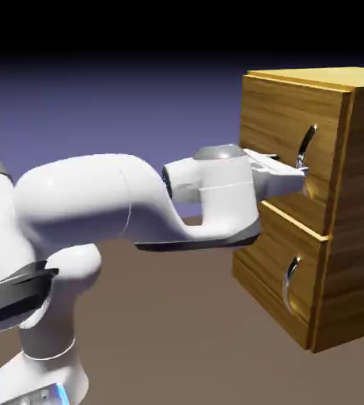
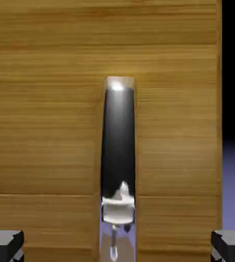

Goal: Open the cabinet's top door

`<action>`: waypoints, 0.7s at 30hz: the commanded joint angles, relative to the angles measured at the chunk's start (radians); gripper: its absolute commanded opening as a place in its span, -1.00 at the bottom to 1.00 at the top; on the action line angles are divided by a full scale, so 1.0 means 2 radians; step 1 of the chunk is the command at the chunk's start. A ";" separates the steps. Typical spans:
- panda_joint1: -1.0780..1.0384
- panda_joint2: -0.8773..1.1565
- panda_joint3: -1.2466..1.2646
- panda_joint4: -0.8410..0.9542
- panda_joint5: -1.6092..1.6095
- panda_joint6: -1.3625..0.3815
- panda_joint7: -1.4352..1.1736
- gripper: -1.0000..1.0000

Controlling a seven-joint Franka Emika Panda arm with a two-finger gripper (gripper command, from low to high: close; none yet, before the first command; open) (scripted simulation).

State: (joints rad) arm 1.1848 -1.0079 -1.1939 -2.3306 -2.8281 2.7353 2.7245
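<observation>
The white arm reaches level toward the cabinet (image 1: 327,198) on the exterior view's right. Its gripper (image 1: 296,176) is at the top door (image 1: 292,134), just by the lower end of the door's silver handle (image 1: 306,144). The fingers (image 2: 4,244) stand wide apart with nothing between them but the handle (image 2: 118,158), not touching it. Past the door's right edge is the cabinet's wooden side. The lower panel (image 1: 284,277) sits shut below.
</observation>
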 commanded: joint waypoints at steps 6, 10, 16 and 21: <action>-0.036 0.010 0.033 -0.042 0.031 -0.050 -0.001 -1.00; -0.103 0.008 0.100 -0.114 0.088 -0.120 -0.010 -1.00; -0.171 -0.013 0.208 -0.207 0.192 -0.235 -0.028 -1.00; -0.189 -0.029 0.299 -0.260 0.291 -0.334 -0.037 -1.00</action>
State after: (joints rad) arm 0.8074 -1.0649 -0.5963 -2.8497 -2.2483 2.0678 2.6519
